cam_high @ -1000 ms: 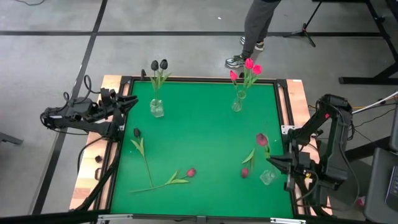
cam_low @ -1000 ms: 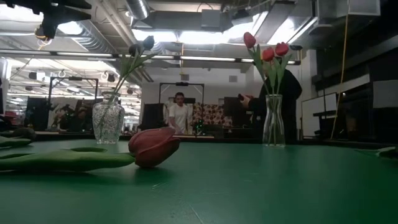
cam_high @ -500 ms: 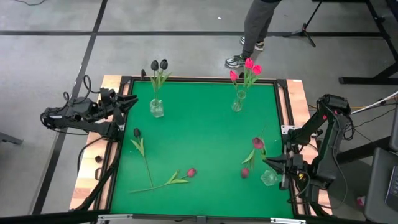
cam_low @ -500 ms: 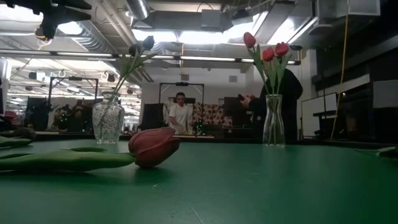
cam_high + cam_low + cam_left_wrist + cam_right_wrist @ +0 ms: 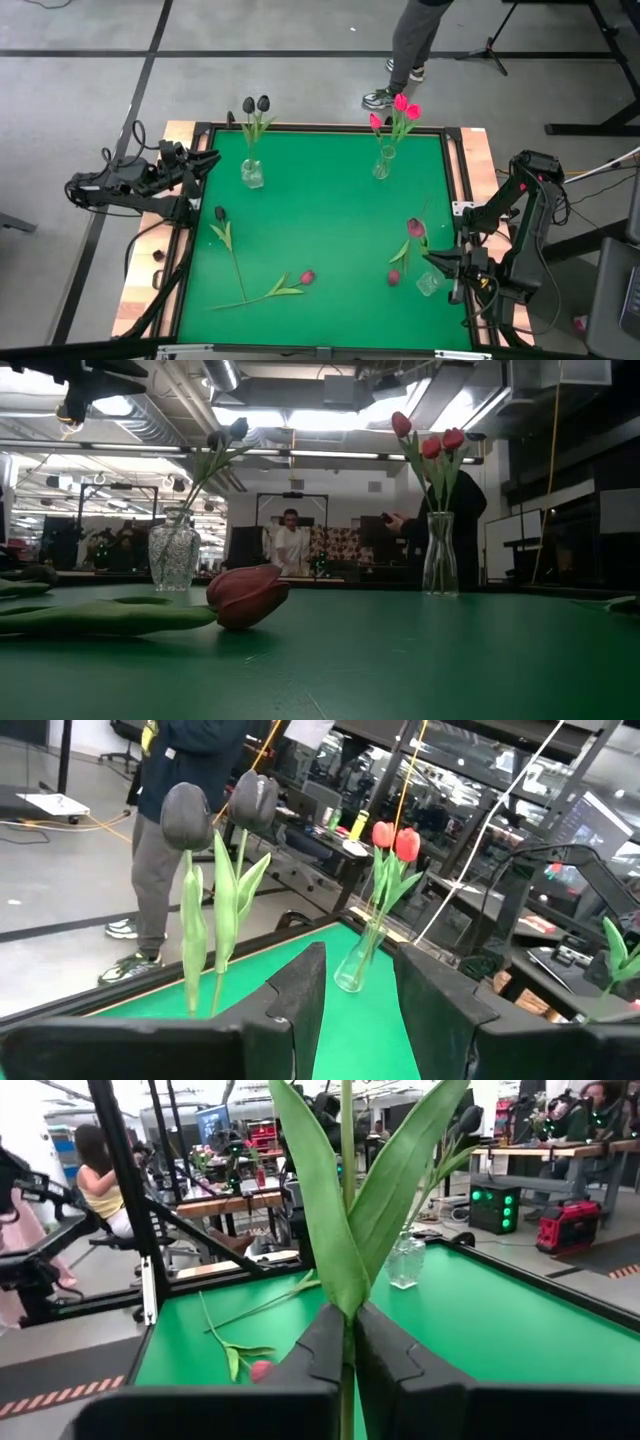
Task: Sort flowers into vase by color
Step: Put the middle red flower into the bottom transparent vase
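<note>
Right claw (image 5: 348,1342) is gripping a tulip stem (image 5: 347,1260); left claw (image 5: 355,992) is waiting, released. Five flowers vased, roughly three lying on desk (image 5: 320,220).

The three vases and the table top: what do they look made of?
All three vases look like clear glass: the room shows through them, and the left one seems cut or textured. The table top looks like matte green felt or a mat, without glare; I can't tell which.

A green table (image 5: 320,215) carries three glass vases (image 5: 251,174) and loose tulips (image 5: 306,277).
</note>
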`<state>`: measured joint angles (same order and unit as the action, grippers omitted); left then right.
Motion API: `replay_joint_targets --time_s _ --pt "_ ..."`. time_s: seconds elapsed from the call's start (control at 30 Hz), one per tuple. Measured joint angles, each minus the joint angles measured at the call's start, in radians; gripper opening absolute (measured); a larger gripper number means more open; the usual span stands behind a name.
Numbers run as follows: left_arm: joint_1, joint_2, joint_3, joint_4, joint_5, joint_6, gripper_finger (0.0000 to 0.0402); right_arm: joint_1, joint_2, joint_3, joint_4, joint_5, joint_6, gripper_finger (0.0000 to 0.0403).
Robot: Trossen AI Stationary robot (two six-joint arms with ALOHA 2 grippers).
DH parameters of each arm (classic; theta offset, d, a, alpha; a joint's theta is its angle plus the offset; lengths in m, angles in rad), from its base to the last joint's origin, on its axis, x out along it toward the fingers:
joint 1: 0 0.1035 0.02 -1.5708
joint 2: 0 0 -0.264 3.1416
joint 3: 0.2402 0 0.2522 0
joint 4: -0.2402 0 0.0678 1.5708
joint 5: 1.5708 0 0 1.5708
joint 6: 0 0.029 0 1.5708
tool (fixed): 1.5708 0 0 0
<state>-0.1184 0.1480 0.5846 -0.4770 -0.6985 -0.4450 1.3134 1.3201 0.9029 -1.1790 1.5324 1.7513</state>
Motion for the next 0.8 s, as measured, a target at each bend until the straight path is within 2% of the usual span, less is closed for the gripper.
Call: replay_joint_targets --time_s 0.4,0.57,0.8 --pt "0.000 0.000 0.000 0.000 0.000 -0.017 0.0119 0.002 0.060 -0.017 0.007 -0.003 -0.002 0.0022" --pt "0.000 0.000 0.000 0.000 0.000 -0.017 0.0119 0.002 0.060 -0.017 0.019 -0.005 0.040 0.0056" --pt "0.000 0.000 0.000 0.000 0.000 -0.017 0.0119 0.003 0.058 -0.012 0.042 -0.028 0.082 0.0126"
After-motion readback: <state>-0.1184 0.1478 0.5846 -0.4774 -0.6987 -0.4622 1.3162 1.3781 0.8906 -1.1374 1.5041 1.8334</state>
